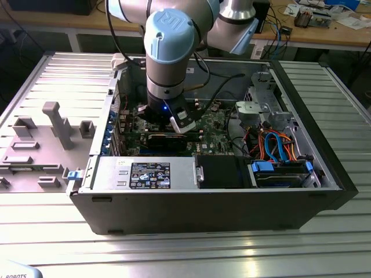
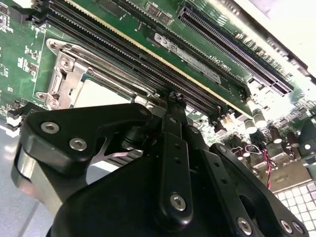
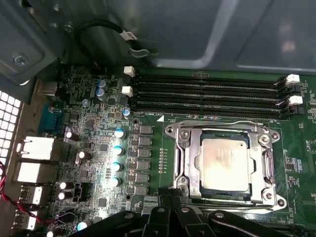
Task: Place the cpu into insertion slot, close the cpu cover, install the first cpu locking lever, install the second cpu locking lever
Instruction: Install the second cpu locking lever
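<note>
CPU (image 3: 223, 164) is already sitting in the insertion slot (image 3: 195, 190), silvery top showing through the cut-out of the cpu cover (image 3: 183, 160), which is lying flat over it in the first wrist view. Placing and cover closing look done; step in hand is judged to be the locking levers. A thin wire lever (image 3: 222, 123) is running along the far edge of the socket frame, but whether it is latched cannot be told. Pincer (image 3: 168, 193) is hovering just beside the near edge of the socket, fingertips drawn together on nothing, not touching the cover as far as can be seen. In the exterior view the arm (image 1: 168, 52) is reaching down into the open computer case (image 1: 203, 208) on the counter (image 1: 174, 255), over the green motherboard (image 1: 217, 124). Memory slots (image 3: 207, 96) are lying beyond the socket. Next move calls for a narrow tip set against a thin lever, pressed down and hooked sideways under its catch.
</note>
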Available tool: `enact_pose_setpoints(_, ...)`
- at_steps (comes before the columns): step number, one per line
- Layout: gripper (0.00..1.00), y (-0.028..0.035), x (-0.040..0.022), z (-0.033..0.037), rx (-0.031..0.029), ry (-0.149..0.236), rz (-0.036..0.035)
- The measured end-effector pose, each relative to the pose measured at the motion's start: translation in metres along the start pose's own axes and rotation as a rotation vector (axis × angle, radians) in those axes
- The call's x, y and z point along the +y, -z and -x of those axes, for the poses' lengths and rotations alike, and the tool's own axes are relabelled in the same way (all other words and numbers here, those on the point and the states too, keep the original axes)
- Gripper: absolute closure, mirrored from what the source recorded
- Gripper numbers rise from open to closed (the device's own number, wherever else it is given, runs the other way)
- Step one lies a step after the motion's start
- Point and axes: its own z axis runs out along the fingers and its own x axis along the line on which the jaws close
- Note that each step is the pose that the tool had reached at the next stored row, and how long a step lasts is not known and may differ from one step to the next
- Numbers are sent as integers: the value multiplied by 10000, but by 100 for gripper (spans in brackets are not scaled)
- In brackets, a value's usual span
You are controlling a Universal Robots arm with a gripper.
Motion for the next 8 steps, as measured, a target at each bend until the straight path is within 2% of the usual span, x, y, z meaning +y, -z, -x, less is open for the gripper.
enact_pose_setpoints(2,89,-4,7,0,1,1,-7)
enact_pose_setpoints(5,89,-7,11,1,6,-12,-239)
enact_pose_setpoints(6,89,-3,9,1,14,-16,-356)
enact_pose_setpoints(8,89,10,17,0,13,-15,-395)
